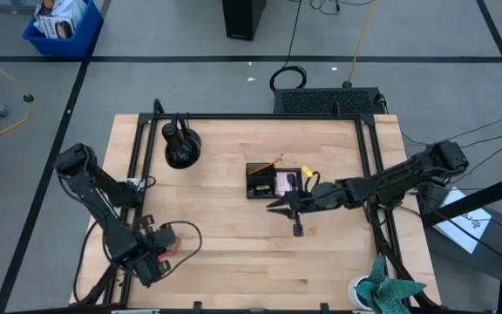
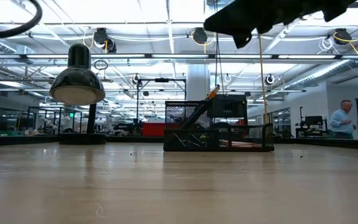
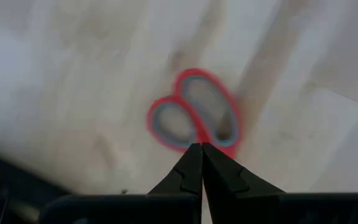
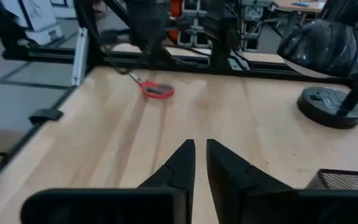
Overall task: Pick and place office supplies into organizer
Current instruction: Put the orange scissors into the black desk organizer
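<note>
Left wrist view: left gripper (image 3: 201, 147) pressed together above scissors (image 3: 194, 112); spread before descending, straddle handles squarely. Right gripper (image 4: 201, 149), slightly parted, near organizer (image 1: 273, 181).

Black desk lamp (image 1: 181, 144) on table (image 1: 225, 253); teal cloth (image 1: 389, 292) at edge.

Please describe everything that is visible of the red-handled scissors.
The red-handled scissors lie flat on the wooden table, near its corner by the left arm. Two red oval finger loops with grey-blue inner rims show clearly; the blades are mostly hidden. The left gripper, shut, hangs well above the handles, not touching them.
</note>
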